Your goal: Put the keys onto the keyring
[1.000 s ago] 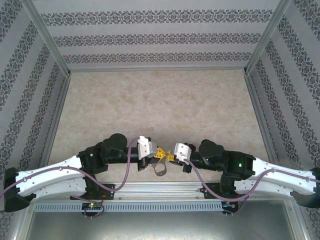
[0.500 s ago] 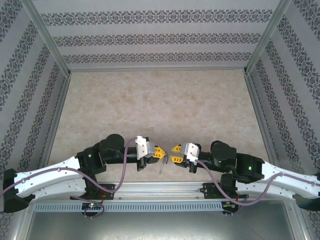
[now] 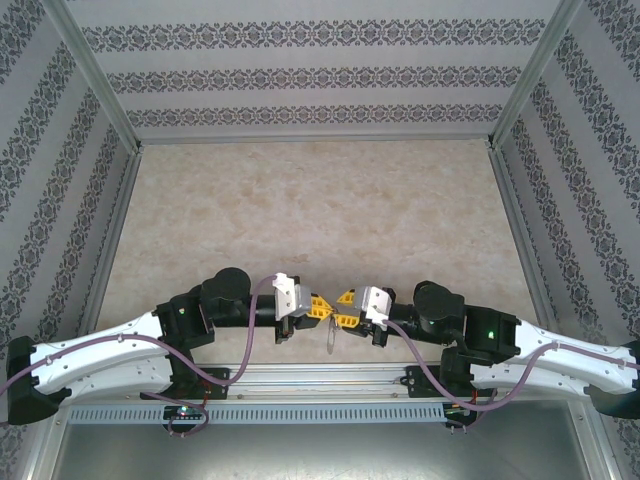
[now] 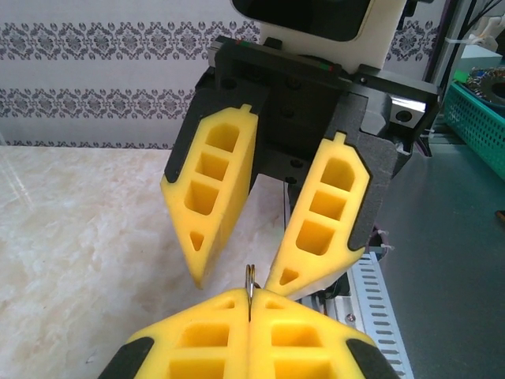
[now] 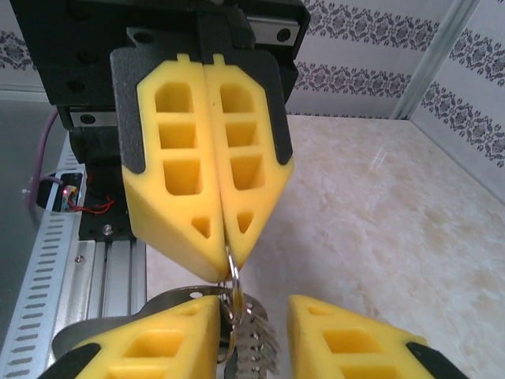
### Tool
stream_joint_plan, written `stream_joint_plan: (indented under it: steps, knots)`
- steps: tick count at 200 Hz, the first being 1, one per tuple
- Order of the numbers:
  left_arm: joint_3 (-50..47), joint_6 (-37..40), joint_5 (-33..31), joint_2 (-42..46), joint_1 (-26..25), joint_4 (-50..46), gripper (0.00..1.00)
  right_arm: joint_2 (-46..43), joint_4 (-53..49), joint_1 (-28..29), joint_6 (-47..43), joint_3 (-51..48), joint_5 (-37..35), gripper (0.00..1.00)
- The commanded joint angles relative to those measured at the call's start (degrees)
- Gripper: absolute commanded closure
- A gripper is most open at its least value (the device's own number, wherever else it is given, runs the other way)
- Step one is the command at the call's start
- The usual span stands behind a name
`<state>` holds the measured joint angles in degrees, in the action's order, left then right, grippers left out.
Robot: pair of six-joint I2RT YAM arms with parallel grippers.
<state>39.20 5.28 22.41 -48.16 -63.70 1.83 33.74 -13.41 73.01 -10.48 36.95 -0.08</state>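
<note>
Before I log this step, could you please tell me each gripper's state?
Left gripper: closed on the keyring.
Right gripper: open, holding nothing.

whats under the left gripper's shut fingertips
The keyring hangs from the left gripper, dangling inside the open right gripper, with toothed metal at its bottom. The pinched part is hidden.

White arms [image 3: 100, 360], black joints [image 3: 225, 292], mauve cables [image 3: 251, 335]; left hand [image 3: 322, 308] with yellow hollow-celled fingers [image 4: 197, 347]
</note>
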Motion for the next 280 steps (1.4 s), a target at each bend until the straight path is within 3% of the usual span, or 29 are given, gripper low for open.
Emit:
stream_joint_plan:
  steps: [1, 23, 44, 77, 96, 124, 186, 204, 241, 280]
  knots:
    - [-0.26, -0.88, 1.67, 0.17, -0.46, 3.89, 1.0, 0.1, 2.15, 0.49, 0.39, -0.74, 1.61, 0.77]
    - [-0.19, -0.8, 1.65, 0.23, -0.45, 3.87, 1.0, 0.74, 1.85, 0.59, 0.31, -0.65, 1.79, 0.92]
    - [-0.05, -0.62, 1.57, 0.36, -0.46, 3.56, 1.0, 0.92, 1.55, 0.54, 0.13, -0.47, 1.9, 1.0]
    - [1.12, 0.56, -0.77, 0.28, -0.46, -0.59, 1.0, 0.25, -0.01, 0.58, -0.09, 0.13, 0.35, 1.0]
    - [3.64, 2.63, -3.99, -0.79, -0.46, -7.5, 0.87, -0.01, -2.11, 0.47, -0.74, 0.94, -1.81, 1.0]
    - [7.08, 4.64, -8.93, -3.8, -0.46, -15.39, 0.79, 2.61, -7.42, 0.41, -2.07, 3.9, -4.68, 1.0]
    - [8.86, 5.28, -8.52, -8.13, -0.46, -15.56, 0.72, 8.89, -11.86, 0.05, -3.41, 8.18, -4.24, 1.0]
    - [9.16, 5.44, -8.61, -8.53, -0.46, -15.8, 0.74, 8.89, -11.29, -0.22, -3.56, 8.23, -3.37, 1.0]
    - [9.15, 5.52, -8.05, -8.27, -0.46, -15.71, 1.0, 9.38, -11.18, -0.57, -3.47, 8.23, -2.65, 1.0]
    - [7.98, 4.92, -6.85, -6.51, -0.5, -13.92, 1.0, 8.85, -11.04, -0.68, -3.15, 7.89, -2.6, 1.0]
